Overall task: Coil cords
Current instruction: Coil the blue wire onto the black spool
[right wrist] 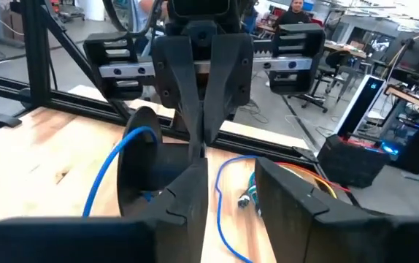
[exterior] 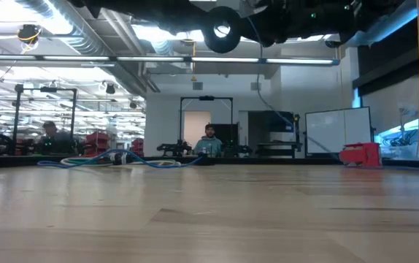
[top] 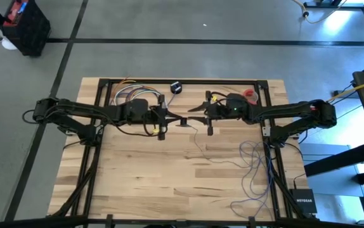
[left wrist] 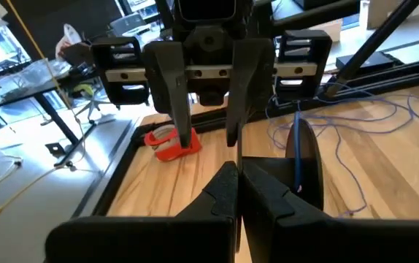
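The thin bluish-purple cord lies in loose loops on the table's right part. One strand rises to its black round puck, which hangs in the air at the table's middle. My left gripper is shut and level, with the puck right beside the outer side of one finger. My right gripper faces it from the table's right, open. Its fingers are still short of the left gripper's tips, and the puck is outside them. My left gripper comes level from the table's left, fingers shut together. The puck hangs clear of the table next to them, and the cord runs down its face. The closed fingers pinch the puck's thin rim. From the puck, the cord falls slack toward the loops.
A red tape roll sits near the far right of the table. A bundle of coloured cables and a small black object lie along the far edge. A black frame rims the table. People sit in the room beyond.
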Motion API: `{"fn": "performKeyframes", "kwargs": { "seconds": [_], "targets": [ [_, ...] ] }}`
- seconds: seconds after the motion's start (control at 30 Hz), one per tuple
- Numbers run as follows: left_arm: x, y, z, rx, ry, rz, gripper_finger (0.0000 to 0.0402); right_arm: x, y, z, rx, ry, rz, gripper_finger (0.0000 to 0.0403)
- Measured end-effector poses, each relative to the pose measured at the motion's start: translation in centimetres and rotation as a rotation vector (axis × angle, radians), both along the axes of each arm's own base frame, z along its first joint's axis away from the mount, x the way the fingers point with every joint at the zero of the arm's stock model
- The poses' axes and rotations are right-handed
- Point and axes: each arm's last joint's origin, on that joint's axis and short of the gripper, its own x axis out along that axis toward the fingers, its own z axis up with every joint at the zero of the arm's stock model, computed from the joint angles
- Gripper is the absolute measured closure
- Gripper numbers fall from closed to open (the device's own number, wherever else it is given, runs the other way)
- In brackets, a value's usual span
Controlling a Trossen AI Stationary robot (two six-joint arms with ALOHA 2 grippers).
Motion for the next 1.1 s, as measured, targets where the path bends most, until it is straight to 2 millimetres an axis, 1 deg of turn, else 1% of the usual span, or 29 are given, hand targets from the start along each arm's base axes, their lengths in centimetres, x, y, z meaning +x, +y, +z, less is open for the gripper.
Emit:
{"fn": "performKeyframes", "kwargs": {
  "seconds": [0.17,0.27,0.33,0.43,0.53,0.6,0.67,0.8,0.93,1.1],
  "targets": [
    [0.0,0.0,-0.2,-0.009,0.025,0.005,0.0400,0.0,0.0,0.0,0.039,0.008,-0.002,0.0309],
    [-0.1,0.0,-0.5,-0.029,0.053,0.015,0.0400,-0.3,0.1,0.5,0.055,-0.013,-0.001,0.0314],
    [-0.1,0.0,-0.5,-0.030,0.048,0.015,0.0400,-0.5,0.2,1.1,0.074,-0.034,0.015,0.0314],
    [0.0,0.1,0.3,-0.008,-0.027,0.013,0.0400,-0.2,0.2,2.5,0.088,-0.040,0.062,0.0315],
    [0.1,0.4,1.0,0.014,-0.085,0.019,0.0400,0.2,0.2,4.1,0.092,-0.019,0.074,0.0315],
    [0.1,0.7,1.2,0.014,-0.089,0.025,0.0400,0.3,0.2,4.7,0.099,0.015,0.071,0.0315],
    [0.0,1.1,1.0,-0.005,-0.069,0.040,0.0400,0.3,0.2,4.7,0.110,0.067,0.067,0.0315],
    [-0.1,1.1,0.4,-0.023,-0.018,0.048,0.0400,0.2,0.1,3.5,0.112,0.190,0.023,0.0315],
    [-0.1,1.1,0.4,-0.024,-0.016,0.054,0.0400,0.6,-0.3,2.8,0.045,0.218,-0.078,0.0315],
    [-0.1,1.1,0.1,-0.049,0.011,0.055,0.0400,0.6,-0.3,3.0,-0.005,0.209,-0.067,0.0315]
  ]
}}
